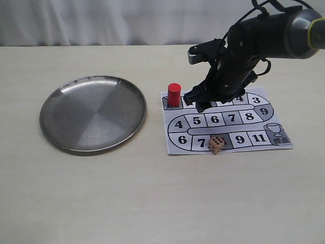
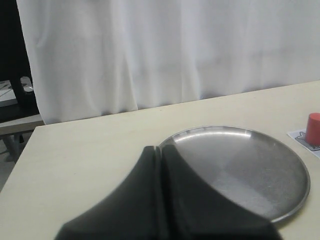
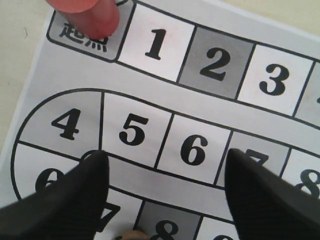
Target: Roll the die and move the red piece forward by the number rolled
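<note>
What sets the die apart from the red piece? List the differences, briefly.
Colour: the die is tan with black pips; the red piece is plain red. Shape: the die is a cube; the red piece an upright cylinder. Place: the die sits between squares 7 and 9; the red piece stands beside square 1. Both rest on the board.

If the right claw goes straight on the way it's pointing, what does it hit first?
Probably the board, around squares 5 and 6. The open right claw shows nothing between it and the paper. The red piece stands off that line.
</note>
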